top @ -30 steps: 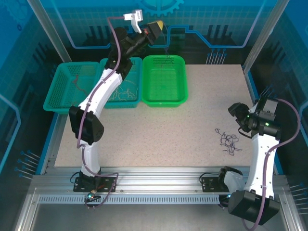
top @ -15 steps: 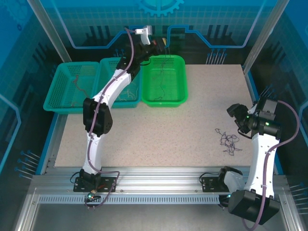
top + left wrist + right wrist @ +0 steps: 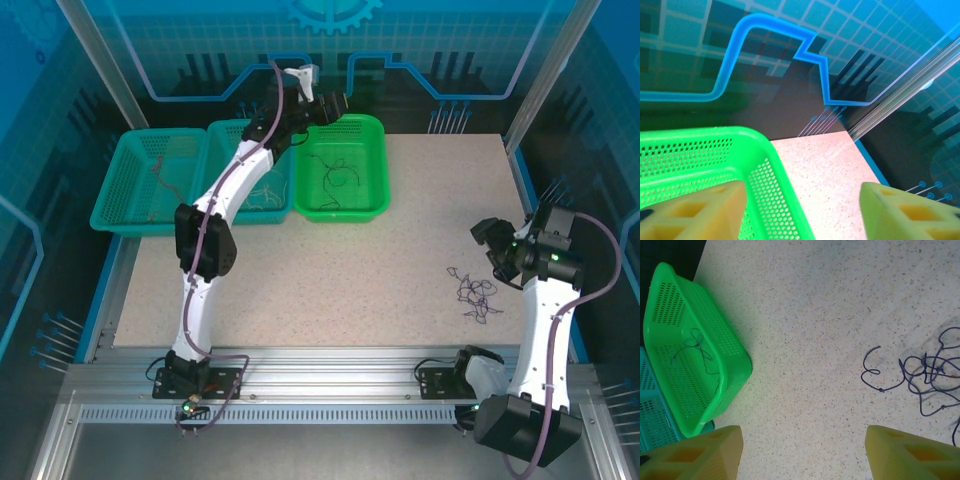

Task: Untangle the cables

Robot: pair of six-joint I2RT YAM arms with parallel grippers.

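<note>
I counted two teal baskets (image 3: 130, 195), one green basket (image 3: 340, 214), two robot arms (image 3: 225, 190), and one tangle of dark cables (image 3: 477, 296).

Blue-patterned walls (image 3: 450, 40), speckled tabletop (image 3: 420, 230)

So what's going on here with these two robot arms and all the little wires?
Two robot arms are sorting a tangle of thin wires. The left gripper hangs open and empty above the bright green plastic basket, where a thin dark wire lies on the bottom. The right gripper, also open, hovers over the speckled table beside the remaining knot of dark purple wires, not touching it. Two teal baskets next to the green one hold a few more wires.
</note>
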